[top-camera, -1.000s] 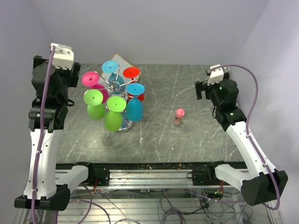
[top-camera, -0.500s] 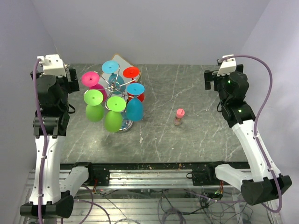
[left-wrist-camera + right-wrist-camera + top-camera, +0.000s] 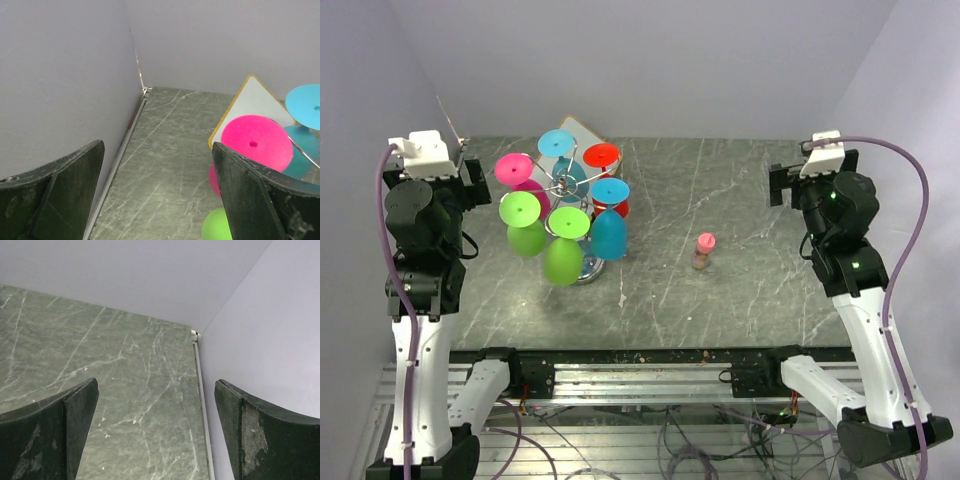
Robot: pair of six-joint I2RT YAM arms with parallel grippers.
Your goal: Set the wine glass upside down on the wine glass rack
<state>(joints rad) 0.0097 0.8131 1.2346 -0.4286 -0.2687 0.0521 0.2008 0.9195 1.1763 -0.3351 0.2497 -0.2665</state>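
Apart, empty: left jaws, right jaws. Loaded rack [image 3: 563, 185], glasses [image 3: 608, 237] hung, 3 o'clock of left, 9 o'clock of right.

You're watching the silver wire wine glass rack [image 3: 563, 185] mostly hiding behind hanging coloured wine glasses [image 3: 608, 235]. The left wrist view's bottom edge is cropping a lime-green glass bowl [image 3: 215, 227].

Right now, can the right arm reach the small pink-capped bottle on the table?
Probably yes. The pink-capped bottle stands alone on bare table, with nothing between it and the right gripper, which is open and empty.
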